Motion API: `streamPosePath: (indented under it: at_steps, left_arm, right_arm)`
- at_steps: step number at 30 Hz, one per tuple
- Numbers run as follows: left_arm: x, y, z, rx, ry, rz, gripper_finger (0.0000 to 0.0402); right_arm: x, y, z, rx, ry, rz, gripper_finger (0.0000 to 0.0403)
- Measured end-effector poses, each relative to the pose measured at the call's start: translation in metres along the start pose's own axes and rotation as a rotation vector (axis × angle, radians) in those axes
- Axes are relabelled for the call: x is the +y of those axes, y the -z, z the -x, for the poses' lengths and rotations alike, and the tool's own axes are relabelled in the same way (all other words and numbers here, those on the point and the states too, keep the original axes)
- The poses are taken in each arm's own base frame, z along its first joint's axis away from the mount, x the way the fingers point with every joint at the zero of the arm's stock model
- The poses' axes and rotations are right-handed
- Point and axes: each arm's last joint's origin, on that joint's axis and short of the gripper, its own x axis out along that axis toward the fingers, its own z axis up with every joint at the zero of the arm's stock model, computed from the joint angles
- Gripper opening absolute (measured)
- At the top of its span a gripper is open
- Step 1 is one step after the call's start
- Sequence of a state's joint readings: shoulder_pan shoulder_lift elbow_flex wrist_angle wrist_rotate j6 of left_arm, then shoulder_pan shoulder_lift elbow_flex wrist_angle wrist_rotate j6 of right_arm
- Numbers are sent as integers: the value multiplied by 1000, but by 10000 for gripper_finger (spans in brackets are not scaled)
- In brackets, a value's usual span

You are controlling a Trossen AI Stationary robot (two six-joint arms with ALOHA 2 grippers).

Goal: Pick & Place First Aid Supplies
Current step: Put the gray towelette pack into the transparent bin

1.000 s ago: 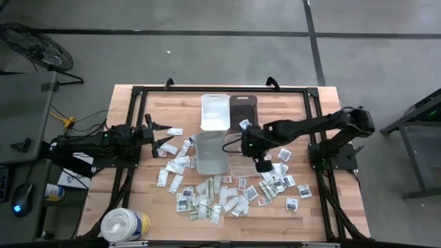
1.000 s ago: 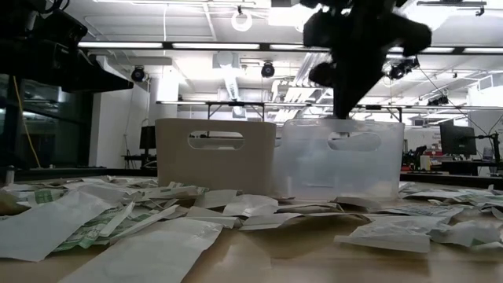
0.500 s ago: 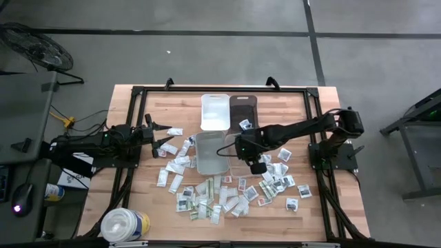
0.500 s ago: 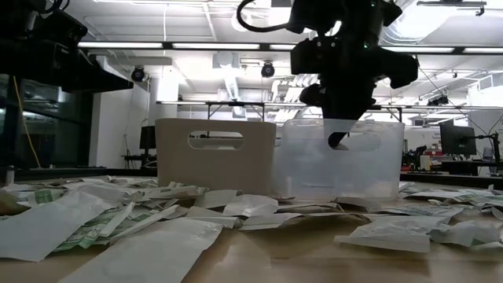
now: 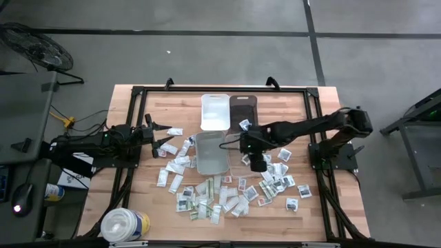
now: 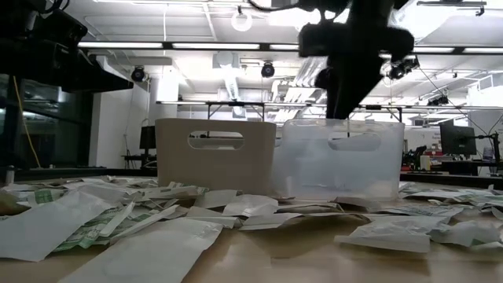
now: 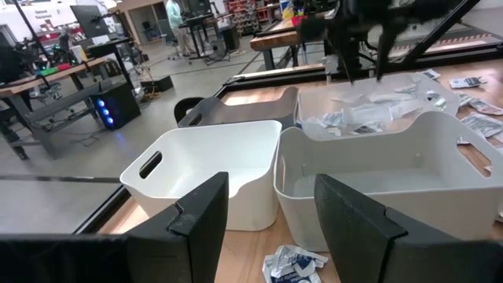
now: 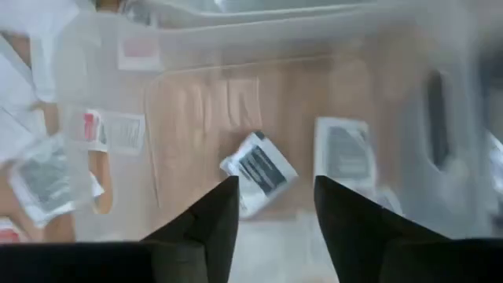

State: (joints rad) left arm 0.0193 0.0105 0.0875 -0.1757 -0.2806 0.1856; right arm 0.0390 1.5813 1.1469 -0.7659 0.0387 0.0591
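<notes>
Wooden tabletop (image 5: 310,110), strewn with dozens of paper packets (image 5: 207,203); four bins: grey (image 5: 211,153), clear (image 8: 259,102), white (image 5: 214,111), dark (image 5: 242,108). Two packets (image 8: 258,169) inside clear bin beneath right gripper (image 5: 255,162), parted, empty. Left gripper (image 5: 162,134) parted, empty. Print unreadable.

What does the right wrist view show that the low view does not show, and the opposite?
Only the right wrist view looks down into the clear plastic bin: two small white paper packets with dark print lie on its floor, below the open right gripper.

Only the low view shows the opaque white plastic bin with a handle slot, the scattered flat paper packets on the wooden table, and the room's ceiling lights.

Both show the clear bin and the right arm above it.
</notes>
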Motion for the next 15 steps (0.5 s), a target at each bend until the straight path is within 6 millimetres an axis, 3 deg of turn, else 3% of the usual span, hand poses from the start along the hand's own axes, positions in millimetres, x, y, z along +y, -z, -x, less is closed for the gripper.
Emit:
streamPosePath:
  at_steps: [9, 15]
  left_arm:
    - [0, 0, 0, 0, 0, 0, 189]
    - [0, 0, 0, 1, 0, 0, 189]
  right_arm:
    - [-18, 38, 48, 163, 150, -406, 163]
    - [-25, 64, 56, 274, 211, -600, 156]
